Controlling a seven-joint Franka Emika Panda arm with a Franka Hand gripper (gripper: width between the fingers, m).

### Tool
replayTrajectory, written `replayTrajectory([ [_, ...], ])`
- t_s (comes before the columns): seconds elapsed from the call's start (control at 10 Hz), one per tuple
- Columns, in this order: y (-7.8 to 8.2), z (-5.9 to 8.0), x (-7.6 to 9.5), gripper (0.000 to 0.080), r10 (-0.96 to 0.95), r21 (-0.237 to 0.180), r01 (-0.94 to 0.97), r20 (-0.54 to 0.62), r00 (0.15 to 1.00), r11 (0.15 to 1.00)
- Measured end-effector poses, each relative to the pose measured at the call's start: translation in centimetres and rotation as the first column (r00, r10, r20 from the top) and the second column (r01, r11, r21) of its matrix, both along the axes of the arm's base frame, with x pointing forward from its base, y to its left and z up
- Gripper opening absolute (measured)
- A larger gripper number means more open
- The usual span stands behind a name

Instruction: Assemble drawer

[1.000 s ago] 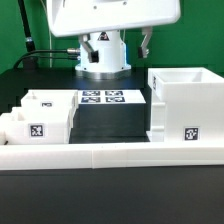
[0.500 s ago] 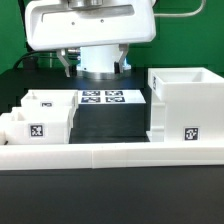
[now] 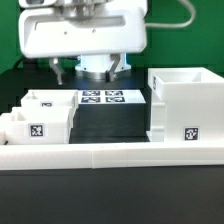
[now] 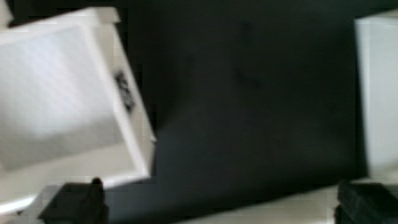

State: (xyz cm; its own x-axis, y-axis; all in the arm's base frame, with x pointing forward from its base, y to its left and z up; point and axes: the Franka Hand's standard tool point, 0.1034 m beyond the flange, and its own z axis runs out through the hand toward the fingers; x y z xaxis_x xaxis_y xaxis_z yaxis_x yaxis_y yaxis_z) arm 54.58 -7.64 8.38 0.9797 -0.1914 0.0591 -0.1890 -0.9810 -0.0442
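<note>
The drawer's large white cube-like housing (image 3: 185, 105) stands at the exterior view's right, open at the top, with a tag on its front. Two small white trays (image 3: 45, 108) with tags stand at the left. My gripper (image 3: 88, 70) hangs open and empty above the black table, behind the marker board and between trays and housing, touching nothing. In the wrist view the gripper (image 4: 222, 203) shows two dark fingertips (image 4: 75, 200) wide apart. A white open box with a tag on its side (image 4: 63, 100) lies to one side and another white part (image 4: 379, 90) at the opposite edge.
The marker board (image 3: 103, 97) lies flat on the black table behind the middle gap. A long low white wall (image 3: 110, 155) runs along the front edge. Bare black table (image 3: 110, 120) lies between trays and housing. A green backdrop stands behind the arm.
The hand has moved to the exterior view's left and come lower, filling more of the top of the view. The fingers stay open. No part has moved.
</note>
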Motion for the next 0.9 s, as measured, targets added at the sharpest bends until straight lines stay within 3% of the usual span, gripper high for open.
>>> replayTrajectory([
  [0.4,-1.7,-2.5,-1.2,0.0649,0.089,-0.016,-0.09,-0.032,0.995,0.996],
  [0.9,-1.8,-2.5,-1.2,0.0649,0.119,-0.013,-0.119,-0.035,0.992,0.993],
])
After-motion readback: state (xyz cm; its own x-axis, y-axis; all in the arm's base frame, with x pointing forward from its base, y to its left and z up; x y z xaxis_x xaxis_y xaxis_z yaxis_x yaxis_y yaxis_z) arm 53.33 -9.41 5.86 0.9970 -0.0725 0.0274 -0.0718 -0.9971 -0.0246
